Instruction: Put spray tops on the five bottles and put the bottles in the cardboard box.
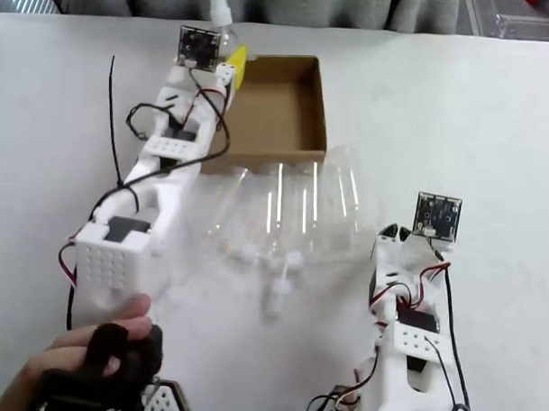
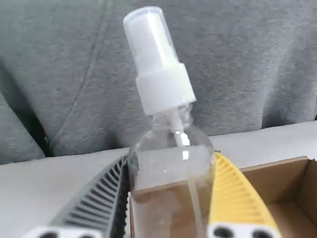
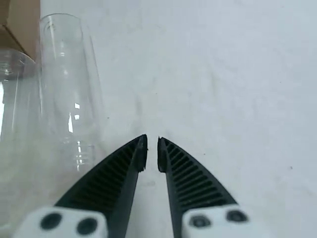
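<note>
My left gripper (image 2: pixel 171 166) is shut on a clear bottle (image 2: pixel 171 173) that carries a white spray top (image 2: pixel 158 64); its grey and yellow fingers (image 2: pixel 233 198) press the bottle's sides. In the high view this gripper (image 1: pixel 227 58) holds the bottle (image 1: pixel 220 14) upright at the far left corner of the open cardboard box (image 1: pixel 278 106). Several clear bottles (image 1: pixel 283 206) lie side by side on the table in front of the box, one with a white spray top (image 1: pixel 276 298). My right gripper (image 1: pixel 389 235) rests right of them, shut on nothing (image 3: pixel 151 151), beside a lying bottle (image 3: pixel 69 84).
A person's hand (image 1: pixel 80 361) holds a dark object at the left arm's base (image 1: pixel 110 263). A corner of the box (image 3: pixel 17 20) shows in the right wrist view. White table (image 1: pixel 494 114) lies bare to the right of the box.
</note>
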